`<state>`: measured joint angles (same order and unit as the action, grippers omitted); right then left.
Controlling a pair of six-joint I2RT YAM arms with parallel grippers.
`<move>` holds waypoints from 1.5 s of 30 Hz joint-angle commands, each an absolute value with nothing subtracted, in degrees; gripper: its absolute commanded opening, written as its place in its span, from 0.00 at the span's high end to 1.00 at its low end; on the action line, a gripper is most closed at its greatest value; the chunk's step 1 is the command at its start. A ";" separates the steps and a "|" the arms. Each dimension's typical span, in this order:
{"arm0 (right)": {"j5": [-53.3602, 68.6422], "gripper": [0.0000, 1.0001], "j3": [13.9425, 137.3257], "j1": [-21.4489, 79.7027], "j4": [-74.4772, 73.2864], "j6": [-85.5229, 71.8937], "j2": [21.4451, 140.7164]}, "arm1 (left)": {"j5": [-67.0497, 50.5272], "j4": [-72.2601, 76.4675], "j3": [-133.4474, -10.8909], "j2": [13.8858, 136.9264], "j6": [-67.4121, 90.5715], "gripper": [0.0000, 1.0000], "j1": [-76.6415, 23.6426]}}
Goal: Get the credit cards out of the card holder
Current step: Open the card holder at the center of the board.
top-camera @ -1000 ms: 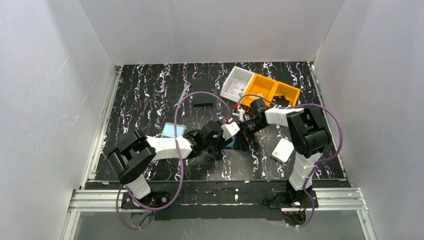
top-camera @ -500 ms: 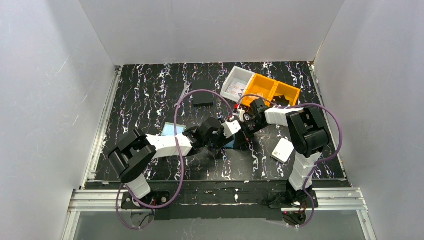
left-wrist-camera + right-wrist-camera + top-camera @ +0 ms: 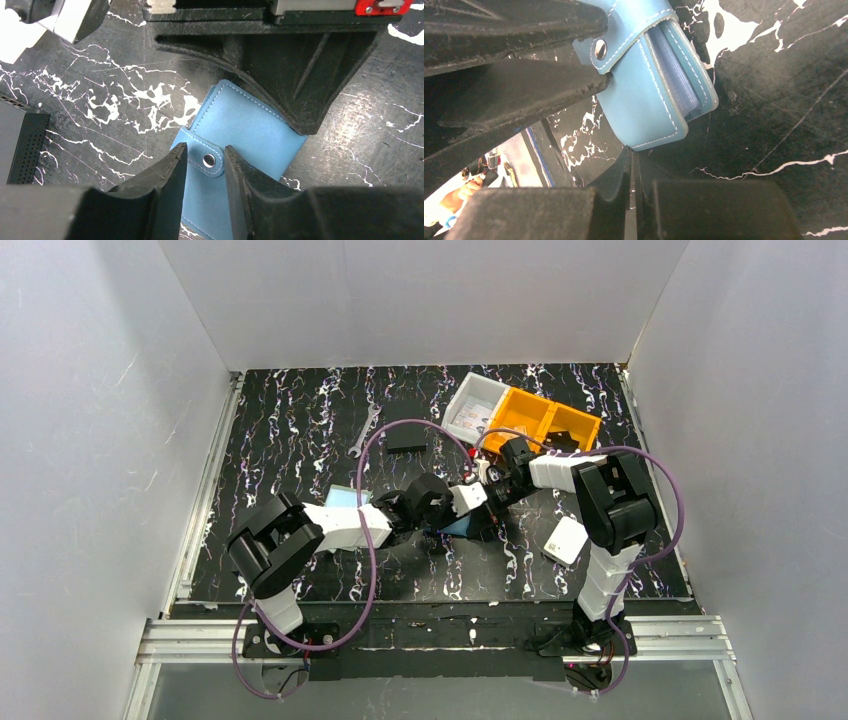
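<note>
Two grippers crowd the blue card holder [image 3: 462, 527], which lies shut on the marbled table [image 3: 300, 430], just off centre toward 5 o'clock. From 9 o'clock, the left gripper [image 3: 205, 152] sets its fingers [image 3: 167, 175] astride the snap tab [image 3: 208, 160], partly parted and flush with the tab's edges; whether they bite cannot be told. No credit cards show, only clear pocket edges [image 3: 676, 85] in the holder's open side. At 3 o'clock of the snap, the right gripper [image 3: 630, 156], fingers pressed together and holding nothing, bears on the holder's far corner. The risks look plain: the thin tab could slide from the pads, or the snap could hold and the whole holder lift or swivel, since only one corner is pinned. Jaws this near could also knock together. A white rounded box [image 3: 566, 538] sits at 3 o'clock, well apart.
</note>
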<state>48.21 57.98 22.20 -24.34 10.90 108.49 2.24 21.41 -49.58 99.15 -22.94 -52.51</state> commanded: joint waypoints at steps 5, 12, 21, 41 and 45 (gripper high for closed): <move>40.67 0.91 58.33 22.30 -24.96 13.96 110.88 | 1.84 17.63 -49.64 96.55 -20.19 0.95 -47.99; 40.02 0.91 58.58 22.32 -25.35 14.66 110.69 | -1.94 11.58 -52.32 95.32 -15.25 1.00 -46.26; 49.11 0.73 58.38 22.27 -25.15 18.54 105.11 | -0.79 4.01 -54.76 94.48 -8.90 1.00 -45.75; 44.53 0.34 53.25 24.26 -1.32 -8.41 107.30 | -4.92 7.36 -50.11 91.60 27.71 1.00 -45.45; 44.35 0.58 54.50 24.34 -4.87 -7.44 110.52 | -4.31 14.41 -44.05 90.09 37.55 1.00 -44.59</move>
<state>48.77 53.58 24.08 -2.37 -8.32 106.10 -3.90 9.78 -48.58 93.93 28.73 -45.25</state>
